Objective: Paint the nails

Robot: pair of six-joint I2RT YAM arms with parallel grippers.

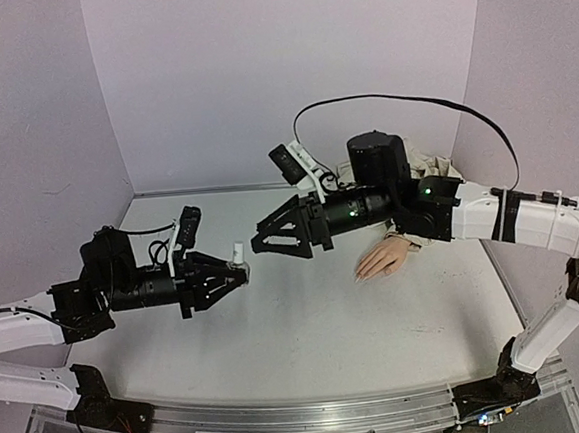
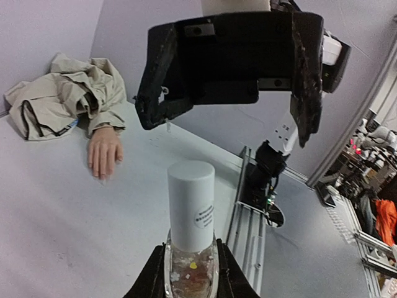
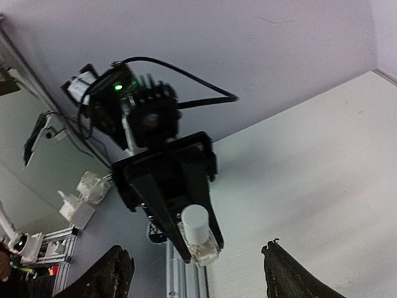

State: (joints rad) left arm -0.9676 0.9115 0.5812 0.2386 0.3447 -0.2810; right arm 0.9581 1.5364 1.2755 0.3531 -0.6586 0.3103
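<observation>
A small clear nail polish bottle (image 1: 238,253) with a white cap (image 2: 191,198) is held above the table, and my left gripper (image 1: 230,277) is shut on its glass body (image 2: 191,272). The cap is on. My right gripper (image 1: 263,241) stands open just past the cap, facing it, with nothing between its fingers (image 3: 118,276). The bottle (image 3: 200,239) shows between those jaws in the right wrist view. The pale mannequin hand (image 1: 383,259) lies flat on the table at the right, below my right arm. Its nails (image 2: 102,176) are tiny and point toward the near edge.
A crumpled beige jacket (image 2: 68,93) lies at the back right behind the hand, partly hidden by my right arm (image 1: 490,216). An aluminium rail (image 1: 285,417) runs along the near table edge. Purple walls close in the back and both sides.
</observation>
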